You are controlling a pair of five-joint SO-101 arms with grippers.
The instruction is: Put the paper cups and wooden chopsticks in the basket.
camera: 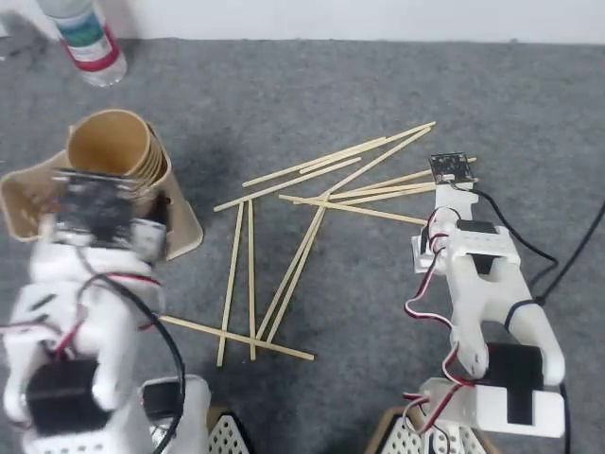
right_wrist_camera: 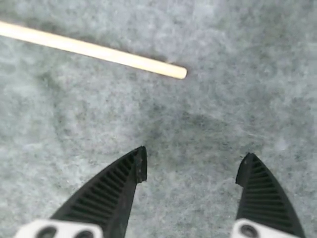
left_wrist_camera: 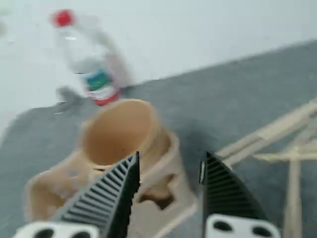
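Observation:
A stack of tan paper cups (camera: 113, 147) stands in the beige basket (camera: 185, 227) at the left of the grey mat. The same cups (left_wrist_camera: 121, 131) and basket (left_wrist_camera: 168, 186) lie just beyond my left gripper (left_wrist_camera: 171, 171), which hovers open and empty above the basket's near side. Several wooden chopsticks (camera: 284, 255) lie scattered across the middle of the mat. My right gripper (right_wrist_camera: 193, 163) is open over bare mat, with one chopstick's end (right_wrist_camera: 148, 63) a short way ahead. In the high view the right arm (camera: 473, 255) sits beside the right ends of the chopsticks.
A clear plastic bottle with a red and green label (camera: 85, 38) lies at the far left edge of the mat, also seen as the bottle (left_wrist_camera: 89, 59) behind the basket. Cables trail from the right arm toward the right edge.

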